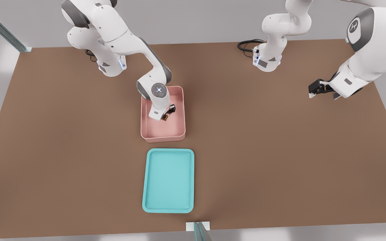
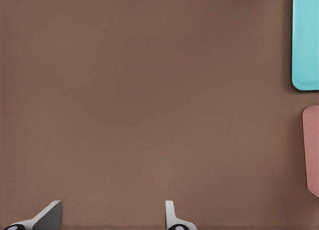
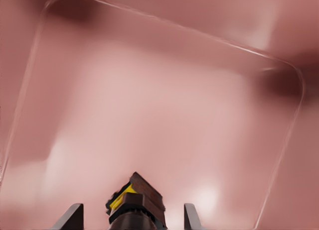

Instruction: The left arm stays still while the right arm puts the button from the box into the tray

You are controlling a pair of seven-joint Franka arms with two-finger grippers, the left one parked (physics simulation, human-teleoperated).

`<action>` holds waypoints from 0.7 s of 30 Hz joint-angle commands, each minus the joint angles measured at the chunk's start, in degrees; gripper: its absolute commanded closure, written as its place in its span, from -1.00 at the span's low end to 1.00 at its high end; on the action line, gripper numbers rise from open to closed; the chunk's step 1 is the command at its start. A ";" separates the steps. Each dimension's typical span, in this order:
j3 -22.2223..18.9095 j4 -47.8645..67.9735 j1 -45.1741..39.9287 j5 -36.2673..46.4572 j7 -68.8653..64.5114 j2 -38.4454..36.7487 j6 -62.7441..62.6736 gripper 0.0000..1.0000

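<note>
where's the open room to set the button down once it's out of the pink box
The tray floor is bare from rim to rim. Bare table separates tray and box. The box is crowded: the right arm's claw sits inside around the button.

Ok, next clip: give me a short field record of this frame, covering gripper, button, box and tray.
gripper: lowered inside the box, fingers either side of the button with gaps showing
button: yellow cap on dark body, low in the box between the fingers, not in the tray
box: pink, on the table
tray: teal, nearer the camera than the box, nothing in it
</note>
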 commanded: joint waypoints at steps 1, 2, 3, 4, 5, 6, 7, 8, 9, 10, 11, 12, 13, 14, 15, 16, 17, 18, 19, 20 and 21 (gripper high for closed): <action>0.14 -0.27 0.05 0.07 3.25 -0.07 1.57 -0.51; 0.14 -0.27 -0.03 0.07 3.25 0.02 1.92 -0.44; 0.14 -0.27 0.05 0.07 3.25 0.10 1.93 -0.38; 0.14 -0.27 -0.03 0.16 3.25 0.11 2.01 -0.34; 0.14 -0.27 -0.03 0.07 3.25 0.28 2.19 -0.34; 0.14 -0.27 -0.03 0.07 3.25 0.37 2.28 -0.32; 0.14 -0.36 -0.03 0.07 3.25 0.46 2.37 -0.29; 0.14 -0.62 -0.03 0.07 3.25 0.46 2.54 -0.26; 0.14 -1.15 -0.03 0.07 3.25 0.37 2.80 -0.22; 0.14 -1.32 -0.03 0.07 3.25 0.37 3.07 -0.20; 0.14 -1.59 -0.03 0.07 3.25 0.37 3.24 -0.12; 0.14 -1.85 0.05 0.07 3.25 0.37 3.59 -0.04; 0.14 -1.94 0.05 0.07 3.25 0.37 3.60 0.05; 0.23 -1.94 0.05 -0.02 3.16 0.37 3.68 0.18; 0.14 -1.85 0.32 0.07 3.16 0.37 3.60 0.24; 0.23 -1.85 0.32 0.07 3.25 0.28 3.60 0.27; 0.23 -1.68 0.32 0.07 3.25 -0.16 3.51 0.30; 0.14 -1.15 0.23 0.16 3.16 -0.51 3.07 0.30; 0.23 -0.97 -0.12 0.16 2.98 -1.30 2.98 0.30; 0.14 -0.45 -0.38 0.16 2.81 -2.62 1.49 0.30; 0.14 -0.10 -0.56 0.24 2.72 -4.55 -0.27 0.30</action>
